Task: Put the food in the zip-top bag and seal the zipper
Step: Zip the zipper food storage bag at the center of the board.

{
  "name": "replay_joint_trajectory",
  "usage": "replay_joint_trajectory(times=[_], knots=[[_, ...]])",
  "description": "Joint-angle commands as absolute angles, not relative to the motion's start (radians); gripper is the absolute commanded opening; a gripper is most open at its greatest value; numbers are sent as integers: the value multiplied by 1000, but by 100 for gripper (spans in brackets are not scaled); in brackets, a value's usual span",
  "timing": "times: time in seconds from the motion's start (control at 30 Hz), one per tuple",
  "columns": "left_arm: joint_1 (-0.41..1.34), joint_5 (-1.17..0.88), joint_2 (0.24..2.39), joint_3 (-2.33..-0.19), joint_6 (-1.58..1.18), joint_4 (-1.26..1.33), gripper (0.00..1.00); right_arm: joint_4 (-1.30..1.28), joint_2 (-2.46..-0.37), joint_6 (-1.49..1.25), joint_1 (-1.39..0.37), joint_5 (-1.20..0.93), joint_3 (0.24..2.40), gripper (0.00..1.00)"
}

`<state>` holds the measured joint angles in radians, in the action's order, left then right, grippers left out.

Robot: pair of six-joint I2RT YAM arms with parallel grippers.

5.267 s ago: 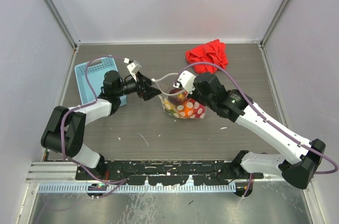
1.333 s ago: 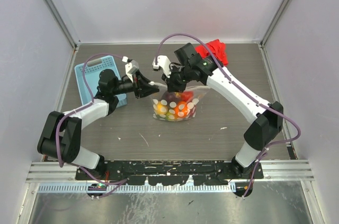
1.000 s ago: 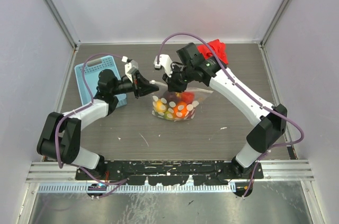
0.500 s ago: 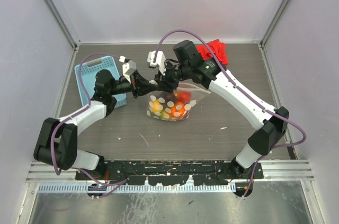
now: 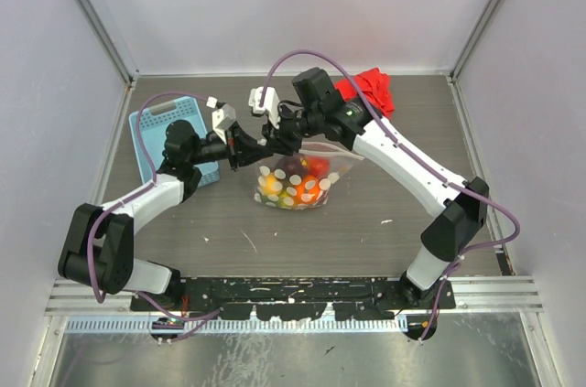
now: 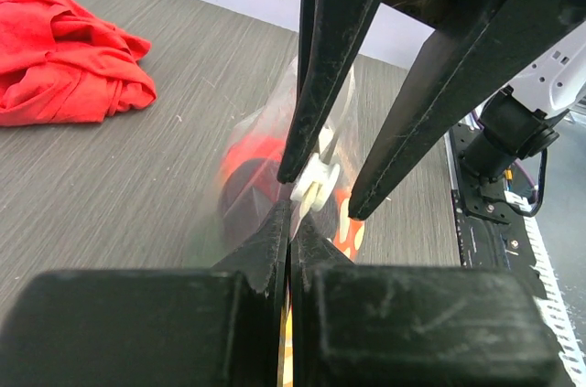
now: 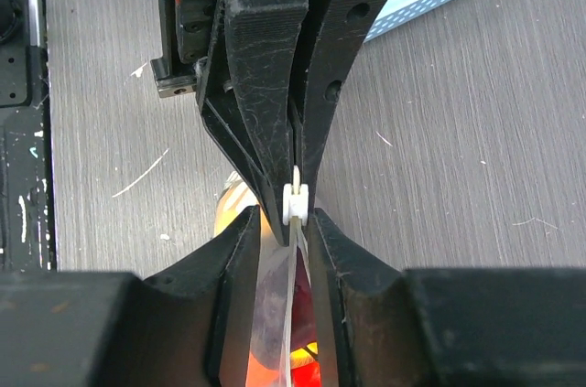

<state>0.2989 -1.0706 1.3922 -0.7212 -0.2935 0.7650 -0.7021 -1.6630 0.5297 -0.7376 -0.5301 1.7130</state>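
- The bag [image 5: 291, 184] is seen at the centre of the top view, its lower part resting on the table [image 5: 366, 222] and its top edge lifted toward the upper left.
- The food [image 5: 311, 188] is held inside the bag; red, orange, yellow and dark pieces are visible through the dotted plastic.
- The left gripper [image 5: 242, 144] is placed just left of the bag's raised corner. Its jaws are pressed fully together on the bag's top edge, as is shown at the bottom of the left wrist view.
- The right gripper [image 5: 271, 137] is met nose to nose with the left one, just right of it.
- The right jaws are set a little apart, with the zipper [image 7: 293, 263] running between them and the white slider [image 7: 295, 202] straddled at their tips. Whether the slider is squeezed cannot be told.
- The slider is found touching the tips of the left jaws.
- A blue basket [image 5: 165, 126] lies at the left, partly under the left arm.
- A red cloth [image 5: 366, 90] lies at the upper right, well apart from the bag.
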Motion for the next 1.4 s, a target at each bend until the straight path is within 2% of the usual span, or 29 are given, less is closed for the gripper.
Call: replay_joint_trajectory(times=[0.0, 0.27, 0.37, 0.5, 0.63, 0.9, 1.33, 1.37], knots=[[294, -1082, 1355, -722, -264, 791, 0, -649, -1673, 544, -738, -571, 1767, 32], [294, -1080, 1353, -722, -261, 784, 0, -649, -1684, 543, -738, -584, 1775, 27], [294, -1078, 1352, -722, -261, 783, 0, -651, -1687, 544, -738, -582, 1773, 21], [294, -1073, 1351, -724, -260, 777, 0, -664, -1682, 552, -738, -570, 1770, 8], [294, -1064, 1353, -724, -256, 772, 0, -688, -1662, 565, -737, -515, 1746, 1], [293, -1057, 1352, -721, -255, 773, 0, -692, -1588, 568, -726, -428, 1661, 1], [294, -1073, 1348, -720, -255, 777, 0, -698, -1573, 545, -722, -415, 1631, 1], [294, -1083, 1350, -728, -256, 771, 5, -700, -1575, 544, -722, -424, 1637, 0]])
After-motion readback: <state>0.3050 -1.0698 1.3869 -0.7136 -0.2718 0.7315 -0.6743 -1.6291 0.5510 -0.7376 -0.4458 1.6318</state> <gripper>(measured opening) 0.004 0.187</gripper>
